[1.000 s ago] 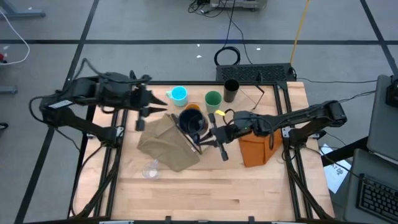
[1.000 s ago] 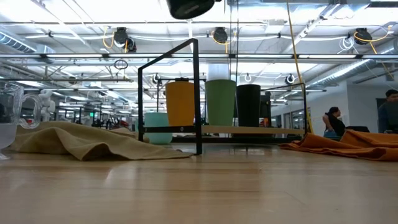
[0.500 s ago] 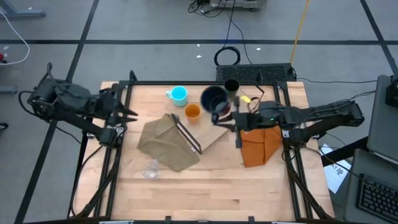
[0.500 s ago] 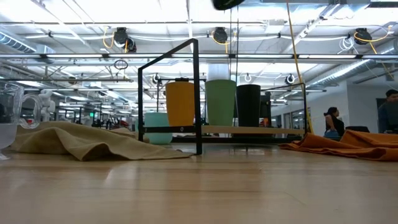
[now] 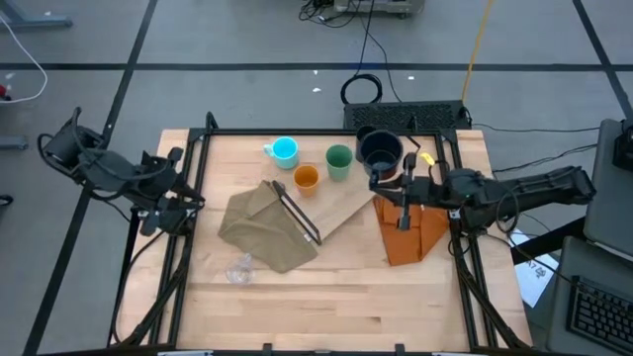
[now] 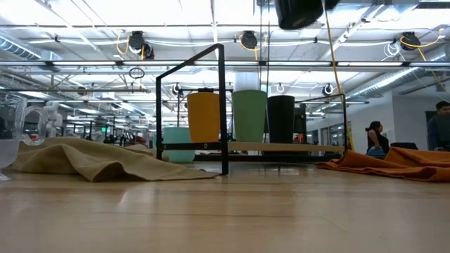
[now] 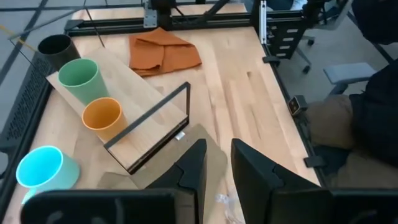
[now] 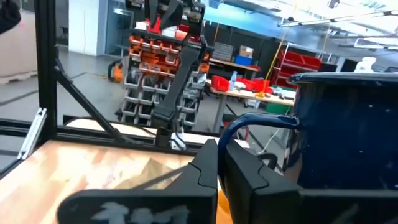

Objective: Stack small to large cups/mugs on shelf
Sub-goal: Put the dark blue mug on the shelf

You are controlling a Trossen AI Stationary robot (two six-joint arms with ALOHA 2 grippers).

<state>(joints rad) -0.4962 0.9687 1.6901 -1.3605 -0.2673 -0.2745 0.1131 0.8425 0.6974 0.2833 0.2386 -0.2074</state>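
Observation:
My right gripper is shut on the dark navy mug, held high over the far right end of the shelf; the low view shows the mug well above the cups. The orange cup, green cup and black tumbler stand upright on the shelf board. Beside the board, the cyan mug stands on the table. The clear cup sits near the front left. My left gripper is open at the table's left edge, with nothing between its fingers. My right gripper pinches the navy mug's handle between its two fingers. The fingers reach in about level from the table's right side. The mug is lifted clear and upright, mouth up, its body on the far side of the fingers.
An olive-tan cloth lies on the table at the shelf's left, black-framed end. An orange folded cloth lies at the right, under my right arm. Bare wood runs along the near half of the table.
My right gripper has carried the navy mug from above the shelf's middle toward the table's far right, keeping it upright and high. My left gripper has drawn back from near the cyan mug to the table's left edge.

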